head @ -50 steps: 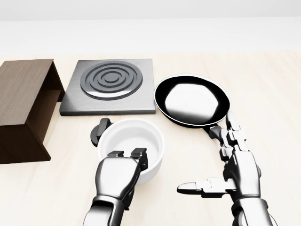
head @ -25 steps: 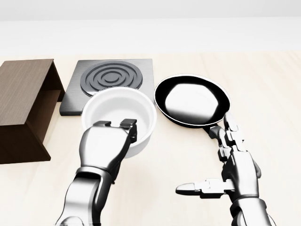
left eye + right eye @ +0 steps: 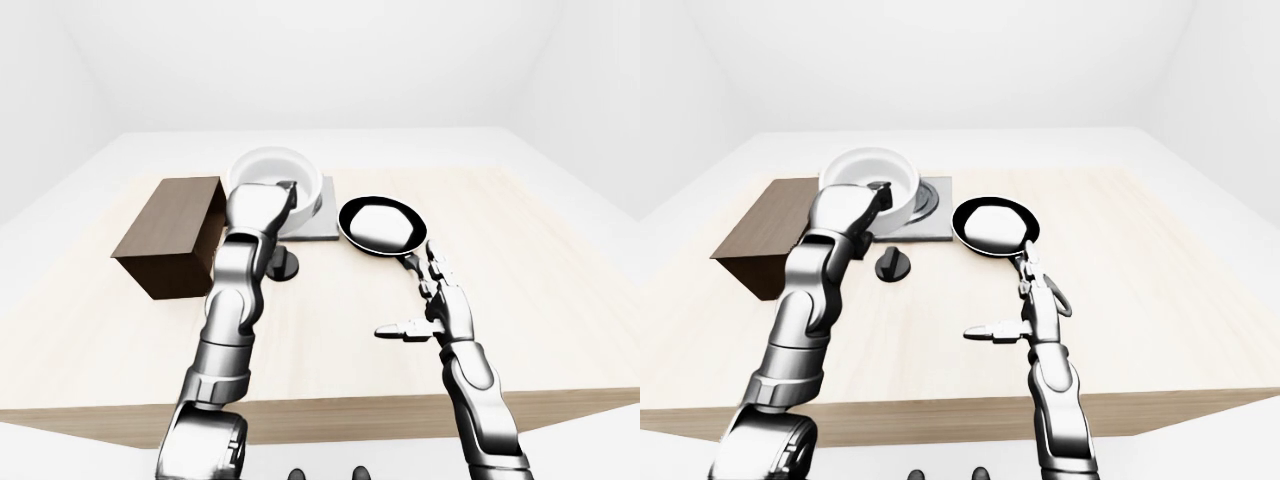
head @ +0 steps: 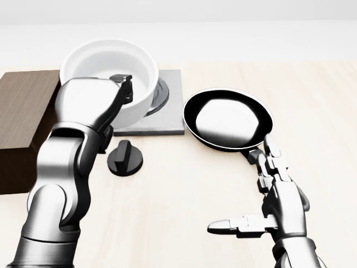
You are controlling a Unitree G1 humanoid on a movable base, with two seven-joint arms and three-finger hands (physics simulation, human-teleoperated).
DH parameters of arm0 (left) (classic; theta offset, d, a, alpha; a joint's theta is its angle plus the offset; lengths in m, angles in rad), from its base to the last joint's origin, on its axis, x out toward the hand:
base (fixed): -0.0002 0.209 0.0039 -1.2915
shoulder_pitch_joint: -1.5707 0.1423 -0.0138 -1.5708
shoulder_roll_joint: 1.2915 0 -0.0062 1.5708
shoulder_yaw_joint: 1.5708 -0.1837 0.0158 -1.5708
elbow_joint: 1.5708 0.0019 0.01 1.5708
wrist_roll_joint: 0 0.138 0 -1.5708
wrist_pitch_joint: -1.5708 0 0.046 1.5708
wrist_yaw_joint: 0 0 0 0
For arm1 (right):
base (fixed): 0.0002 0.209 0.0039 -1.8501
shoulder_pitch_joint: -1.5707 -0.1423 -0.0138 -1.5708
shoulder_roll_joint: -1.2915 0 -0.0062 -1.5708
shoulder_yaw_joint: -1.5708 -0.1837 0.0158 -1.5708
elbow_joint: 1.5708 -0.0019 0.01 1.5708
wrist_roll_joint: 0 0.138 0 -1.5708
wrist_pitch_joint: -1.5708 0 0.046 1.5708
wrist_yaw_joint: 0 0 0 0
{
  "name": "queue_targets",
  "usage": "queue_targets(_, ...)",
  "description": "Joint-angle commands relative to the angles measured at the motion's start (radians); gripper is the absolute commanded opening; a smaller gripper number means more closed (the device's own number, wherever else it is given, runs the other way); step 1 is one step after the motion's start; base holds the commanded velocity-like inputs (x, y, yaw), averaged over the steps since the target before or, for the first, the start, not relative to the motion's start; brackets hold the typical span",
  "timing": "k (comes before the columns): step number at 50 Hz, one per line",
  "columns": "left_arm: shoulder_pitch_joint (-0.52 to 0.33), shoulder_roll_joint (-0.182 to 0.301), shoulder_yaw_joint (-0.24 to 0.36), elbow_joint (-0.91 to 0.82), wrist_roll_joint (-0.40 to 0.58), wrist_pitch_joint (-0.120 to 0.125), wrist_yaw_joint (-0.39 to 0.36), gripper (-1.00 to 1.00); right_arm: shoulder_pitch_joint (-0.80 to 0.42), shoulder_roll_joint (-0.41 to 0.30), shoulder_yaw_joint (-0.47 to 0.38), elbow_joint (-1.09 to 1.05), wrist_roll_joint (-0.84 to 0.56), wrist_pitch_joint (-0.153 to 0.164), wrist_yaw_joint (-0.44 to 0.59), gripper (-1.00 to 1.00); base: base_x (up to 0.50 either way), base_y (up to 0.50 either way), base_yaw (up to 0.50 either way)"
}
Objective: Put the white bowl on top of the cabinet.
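Note:
The white bowl (image 4: 100, 64) is held up in the air at the upper left of the head view, over the left part of the hotplate and beside the cabinet's right end. My left hand (image 4: 124, 88) is shut on the bowl's near rim, with fingers inside and the palm outside. The dark brown wooden cabinet (image 4: 22, 109) stands at the left; its flat top is bare. My right hand (image 4: 254, 195) is open and empty, low at the right, just below the pan's handle.
A grey hotplate (image 4: 170, 114) with a ringed burner lies partly under the bowl. A black frying pan (image 4: 228, 119) sits to its right. A black knob (image 4: 125, 158) stands on the light wooden table (image 4: 184, 190) below the bowl.
My left hand has lifted the bowl off the table and carried it up and to the left, toward the cabinet. The black knob now shows in full. The right hand has barely moved.

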Motion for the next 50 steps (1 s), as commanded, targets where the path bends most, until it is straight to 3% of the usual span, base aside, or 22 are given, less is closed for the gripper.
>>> queue_targets(1,-0.215,0.086,0.057,0.079,-0.063,0.0,0.054,-1.0,0.007,0.001,0.004,-0.006,-0.003,0.0,0.003,1.0,0.0,0.0,0.0)
queue_targets(18,-0.349,0.225,0.1,0.297,-0.243,0.0,0.215,-1.0,0.013,0.005,0.013,-0.014,-0.011,0.0,0.001,1.0,0.0,0.0,0.0)
queue_targets(32,-0.376,0.319,0.124,0.407,-0.338,0.0,0.291,-1.0,0.02,0.007,0.023,-0.012,-0.015,0.0,0.006,1.0,0.0,0.0,0.0)
queue_targets(42,-0.403,0.371,0.132,0.541,-0.415,0.0,0.388,-1.0,0.023,0.006,0.019,-0.023,-0.012,0.0,0.007,1.0,0.0,0.0,0.0)
queue_targets(50,-0.463,0.42,0.142,0.746,-0.511,0.0,0.513,-1.0,0.024,0.005,0.015,-0.028,-0.009,0.0,0.01,1.0,0.0,0.0,0.0)
